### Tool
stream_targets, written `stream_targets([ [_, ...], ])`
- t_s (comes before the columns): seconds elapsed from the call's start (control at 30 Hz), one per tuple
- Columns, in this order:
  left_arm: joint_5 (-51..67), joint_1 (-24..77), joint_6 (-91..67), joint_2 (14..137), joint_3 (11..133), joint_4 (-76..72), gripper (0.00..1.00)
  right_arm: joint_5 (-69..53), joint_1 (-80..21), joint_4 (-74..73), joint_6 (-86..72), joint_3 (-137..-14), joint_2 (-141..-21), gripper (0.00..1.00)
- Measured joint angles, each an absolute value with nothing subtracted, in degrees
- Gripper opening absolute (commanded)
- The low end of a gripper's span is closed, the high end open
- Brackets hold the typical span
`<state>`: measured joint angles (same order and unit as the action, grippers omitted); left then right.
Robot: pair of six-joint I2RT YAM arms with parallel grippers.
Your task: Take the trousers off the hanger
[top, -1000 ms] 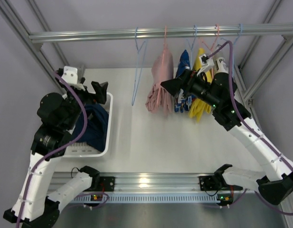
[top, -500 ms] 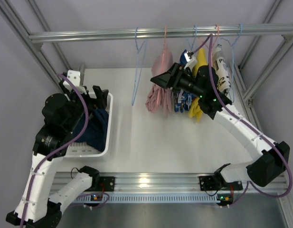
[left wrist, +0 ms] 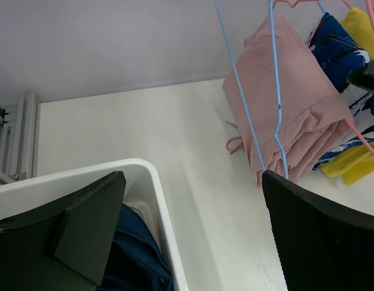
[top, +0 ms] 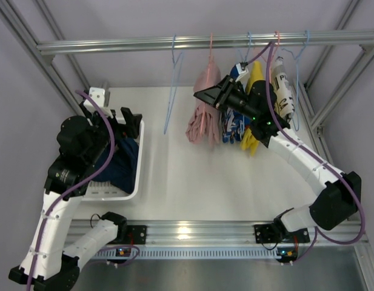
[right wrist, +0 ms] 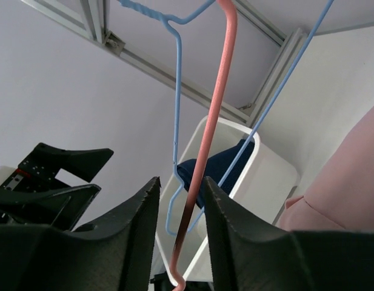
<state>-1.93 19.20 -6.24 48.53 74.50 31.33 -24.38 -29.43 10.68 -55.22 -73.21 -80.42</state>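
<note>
The pale pink trousers (top: 203,115) hang folded over a pink hanger (top: 211,45) on the rail. My right gripper (top: 200,94) is at the top of that garment. In the right wrist view the pink hanger (right wrist: 214,115) runs between the jaws of the right gripper (right wrist: 182,182), which stand narrow with a thin gap on each side. The navy trousers (top: 120,160) lie in the white basket (top: 139,157). Above the basket's far corner, my left gripper (top: 129,118) stands wide open and empty. Its wrist view shows the pink trousers (left wrist: 296,121) and navy trousers (left wrist: 135,254).
A bare blue hanger (top: 173,91) hangs left of the pink trousers. To their right hang a blue patterned garment (top: 234,124) and a yellow garment (top: 253,136). The aluminium rail (top: 114,44) crosses the back, with frame posts at both sides.
My right gripper moved left and up to the pink hanger and narrowed its jaws around the wire. The left arm shifted slightly and stayed open.
</note>
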Motion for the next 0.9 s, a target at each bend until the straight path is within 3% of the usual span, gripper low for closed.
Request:
stream_targets([
  [0.07, -1.7, 19.2, -6.4, 48.6, 74.5, 31.3, 0.99, -24.8, -29.0, 11.5, -55.9, -73.3, -80.7, 0.27],
  [0.17, -1.5, 19.2, -6.9, 48.6, 74.5, 31.3, 0.99, -25.4, -28.4, 12.4, -56.8, -73.3, -81.1, 0.15],
  [0.2, -1.5, 19.2, -7.0, 48.6, 74.5, 31.3, 0.99, -25.6, -28.2, 12.7, -57.1, -73.3, -81.2, 0.05],
  [0.27, -1.5, 19.1, -7.4, 48.6, 74.5, 31.3, 0.99, -26.2, -28.0, 12.4, -58.2, -73.3, -81.2, 0.0],
  [0.9, 0.9, 19.0, -6.1, 48.6, 73.8, 29.6, 0.99, -30.6, -27.2, 13.0, -59.1, -76.1, -79.0, 0.0],
])
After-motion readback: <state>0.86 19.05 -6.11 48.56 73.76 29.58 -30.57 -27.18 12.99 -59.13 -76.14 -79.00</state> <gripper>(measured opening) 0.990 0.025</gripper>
